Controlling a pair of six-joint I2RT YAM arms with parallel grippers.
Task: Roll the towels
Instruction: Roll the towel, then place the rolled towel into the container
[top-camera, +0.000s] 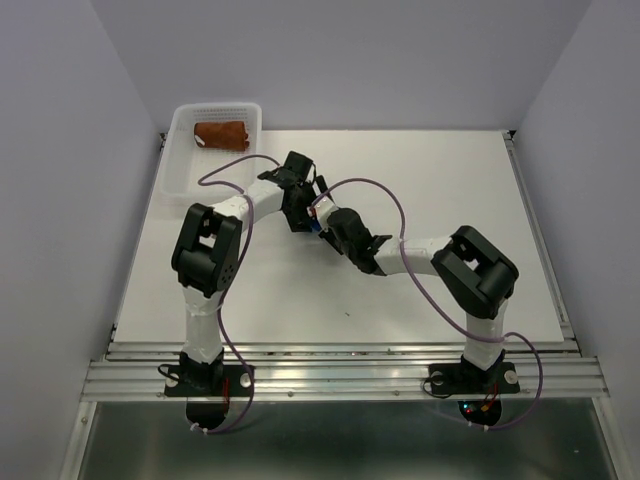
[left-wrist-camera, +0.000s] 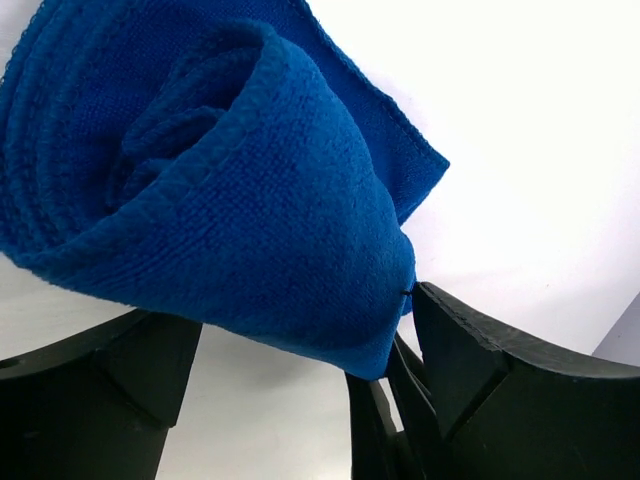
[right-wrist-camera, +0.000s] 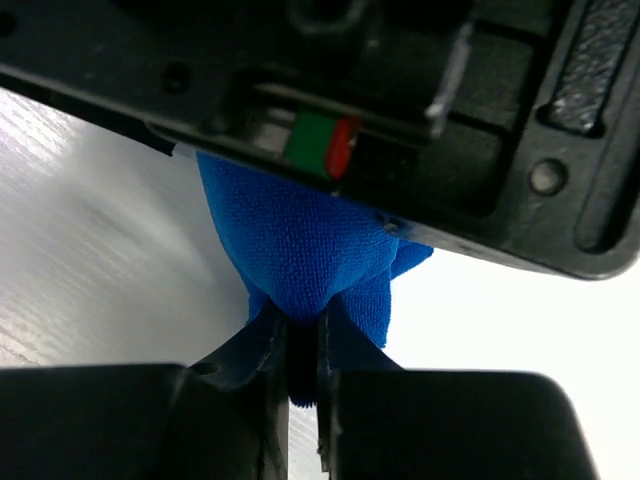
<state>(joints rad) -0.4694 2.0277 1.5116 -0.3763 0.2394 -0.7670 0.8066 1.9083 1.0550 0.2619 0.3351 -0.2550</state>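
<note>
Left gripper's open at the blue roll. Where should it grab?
Across the blue roll's thick middle, left gripper coming straight in as it faces now, a finger on each side: the layers bunch there. The right gripper pinches one end.

Royal-blue looped-weave towel (left-wrist-camera: 250, 190), rust-brown towel (top-camera: 220, 133), white perforated basket (top-camera: 181, 165), white table (top-camera: 450, 180), pale lavender walls (top-camera: 60, 150).

The left gripper (top-camera: 301, 214) and the right gripper (top-camera: 338, 228) are seen tip to tip, a sliver of blue towel (top-camera: 316, 228) showing between them. Well beyond the left gripper, a rust-brown towel (top-camera: 220, 134) is contained in a white basket (top-camera: 180, 160).
</note>
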